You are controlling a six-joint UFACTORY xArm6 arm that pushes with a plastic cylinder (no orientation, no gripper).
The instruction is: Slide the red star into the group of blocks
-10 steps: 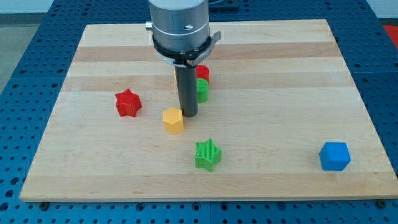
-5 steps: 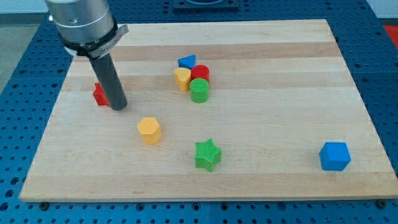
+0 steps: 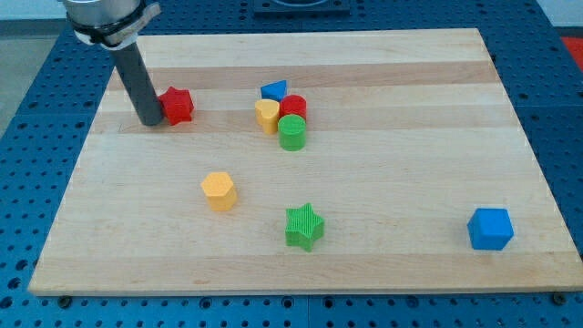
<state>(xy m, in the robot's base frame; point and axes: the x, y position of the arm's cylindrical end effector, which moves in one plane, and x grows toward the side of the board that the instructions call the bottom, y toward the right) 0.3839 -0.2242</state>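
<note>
My tip sits upper left on the tabletop, touching the red star's left side. No jaws on this end effector; it holds nothing. Cluster to the star's right, apart: blue block, yellow heart, red cylinder, green cylinder.

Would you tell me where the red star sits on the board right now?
The red star lies in the view's upper left, just right of my tip, with a gap to the block group on its right.

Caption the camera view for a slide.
My tip left of red star, block group to its right.
</note>
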